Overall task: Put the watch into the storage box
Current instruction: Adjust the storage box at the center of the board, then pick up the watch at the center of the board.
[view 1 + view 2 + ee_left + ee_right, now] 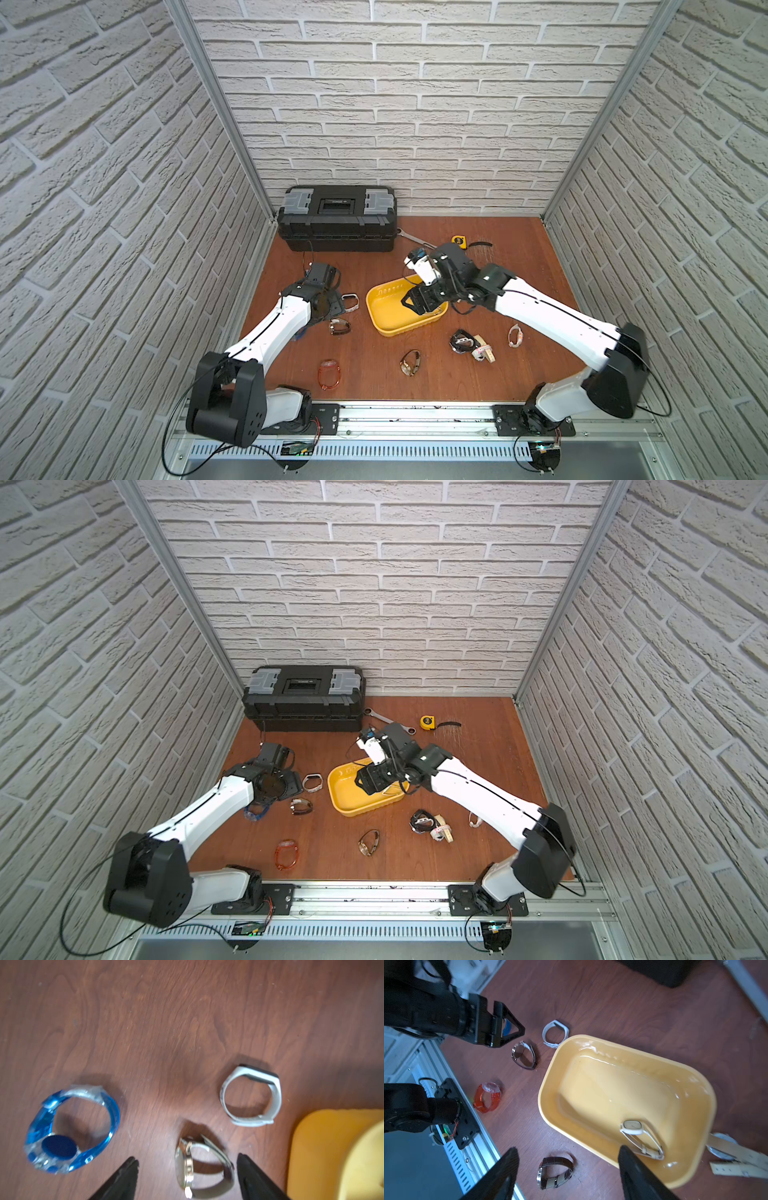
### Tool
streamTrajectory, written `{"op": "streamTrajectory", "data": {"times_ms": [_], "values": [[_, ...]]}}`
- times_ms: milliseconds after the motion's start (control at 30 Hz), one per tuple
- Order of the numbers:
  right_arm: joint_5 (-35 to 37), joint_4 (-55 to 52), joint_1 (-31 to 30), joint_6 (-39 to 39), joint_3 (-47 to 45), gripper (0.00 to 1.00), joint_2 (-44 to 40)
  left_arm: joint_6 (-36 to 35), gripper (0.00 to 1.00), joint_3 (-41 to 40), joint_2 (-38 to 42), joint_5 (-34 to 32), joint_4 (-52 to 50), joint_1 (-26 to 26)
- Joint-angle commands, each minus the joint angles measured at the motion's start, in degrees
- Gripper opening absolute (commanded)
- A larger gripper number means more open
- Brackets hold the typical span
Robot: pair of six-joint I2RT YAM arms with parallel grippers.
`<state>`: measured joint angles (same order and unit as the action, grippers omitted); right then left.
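The yellow storage box [370,297] [691,1076] sits mid-table. A white-strapped watch [632,1126] lies inside it near one end. My right gripper [568,1148] [409,301] hangs open above the box's near rim, holding nothing. Left of the box, my left gripper [186,1158] [334,305] is lowered over a gold-cased watch [185,1165] [340,327] resting on its edge. Its open fingers are still above the watch without touching it.
More watches lie around: a white band [251,1095], a blue one [70,1128], an orange one [329,374], a brown one [410,362] and a cluster [471,347] at the right. A black toolbox [336,218], a wrench [409,237] and a tape measure [458,241] are at the back.
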<state>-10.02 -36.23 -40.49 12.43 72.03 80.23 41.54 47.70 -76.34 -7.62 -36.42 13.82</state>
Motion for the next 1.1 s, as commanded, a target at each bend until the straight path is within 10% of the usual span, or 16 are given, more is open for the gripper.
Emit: {"op": "streamTrajectory", "data": {"times_ms": [0,100,400,633,900,1067], "values": [[3.9,-0.8,0.7,0.3,-5.7,0.86,-7.1,-3.3,0.70,3.9,-4.7,0.2,3.0,-0.5],[7.4,-0.7,0.9,1.4,-10.9,1.00,-15.6,-4.6,0.66,5.5,-8.0,0.7,3.6,-0.8],[11.0,-4.0,1.2,4.0,-19.5,1.00,-33.1,-6.6,0.47,7.6,-16.7,3.6,5.7,-1.4],[10.5,-4.4,1.3,5.2,-20.7,1.00,-33.7,-7.8,0.36,8.4,-21.2,4.4,8.0,-1.3],[10.2,-2.7,1.3,5.6,-20.3,1.00,-31.4,-11.1,0.00,10.5,-22.2,4.4,5.8,-0.7],[11.1,-2.7,2.9,7.7,-19.8,1.00,-28.7,-11.6,0.00,14.3,-14.5,1.6,-1.6,2.1]]}}
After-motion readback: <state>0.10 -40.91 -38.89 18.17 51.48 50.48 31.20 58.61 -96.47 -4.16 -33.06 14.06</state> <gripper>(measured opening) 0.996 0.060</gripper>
